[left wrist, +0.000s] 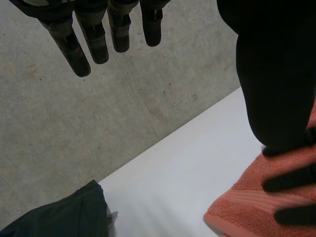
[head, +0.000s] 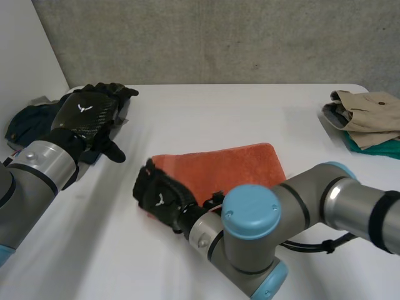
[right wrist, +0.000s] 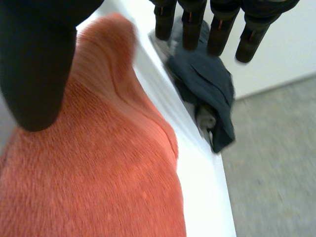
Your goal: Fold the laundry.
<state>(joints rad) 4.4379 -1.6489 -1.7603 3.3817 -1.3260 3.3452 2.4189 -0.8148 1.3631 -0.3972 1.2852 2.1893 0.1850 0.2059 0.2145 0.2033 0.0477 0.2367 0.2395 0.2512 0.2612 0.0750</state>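
Progress partway: orange terry towel (head: 231, 165) lying folded mid white bench (head: 219, 106), right hand (head: 159, 197) over one end, fingers straight, holding nothing. Open left hand (head: 87, 119) above dark crumpled garments (head: 28, 122), apparently unfolded. Aside, beige-and-teal folded stack (head: 365, 115).

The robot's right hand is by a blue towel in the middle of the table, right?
No. The towel is orange, not blue, as the head view shows. The right hand is by it, in the middle of the table.
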